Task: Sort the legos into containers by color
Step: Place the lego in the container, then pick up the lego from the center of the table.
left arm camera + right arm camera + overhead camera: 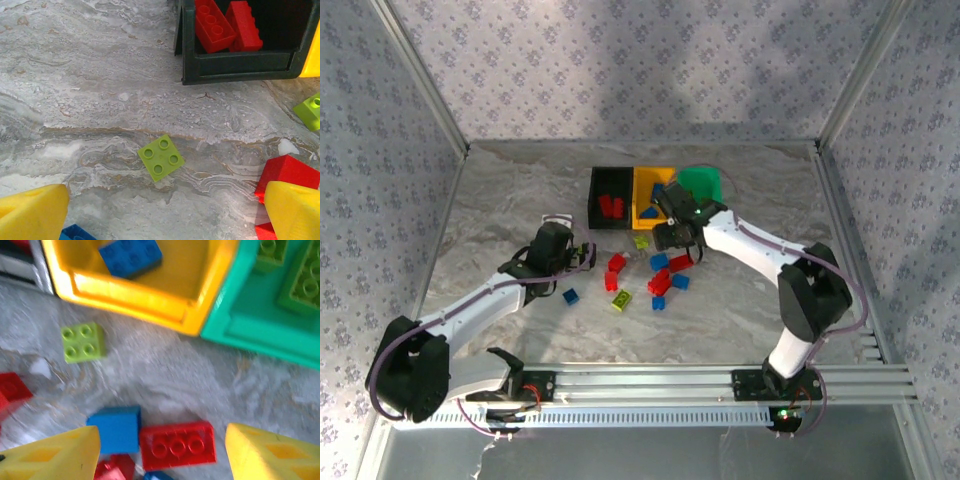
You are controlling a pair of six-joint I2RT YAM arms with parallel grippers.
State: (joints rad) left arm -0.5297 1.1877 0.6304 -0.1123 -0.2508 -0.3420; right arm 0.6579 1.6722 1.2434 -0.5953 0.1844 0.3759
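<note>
Beside the bins: loose legos (660,278) are lying scattered on the desk (500,200), just in front of the black bin (608,197), the orange-yellow bin (652,195) and the green bin (703,185) (reds are sitting in the black one, blue in the orange-yellow one, greens in the green one).
Right tool (672,235): it is hanging low in front of the orange-yellow bin, jaws standing partly apart and gripping nothing.
Under it: a long red brick (177,444) is lying between the yellow fingers (50,455), touching a blue brick (114,429) on one side. The wrist view is blurring, so finer contact is hard to tell.
Left tool (165,200): it is hovering wide open and empty over a square lime brick (161,157), which is lying alone, apart from the black bin.
Step in hand: the right arm is probably lining up on the red brick, which belongs in the black bin.
Doing it well: it should be centring the jaws over the red brick, coming straight down, and closing on the flat side walls (not the studs).
Watching for: the blue neighbour being pinched or dragged along with the red one.
Carrying: the brick should be lifting clear of the orange-yellow rim before crossing over, and staying well apart from the left arm working near the black bin.
</note>
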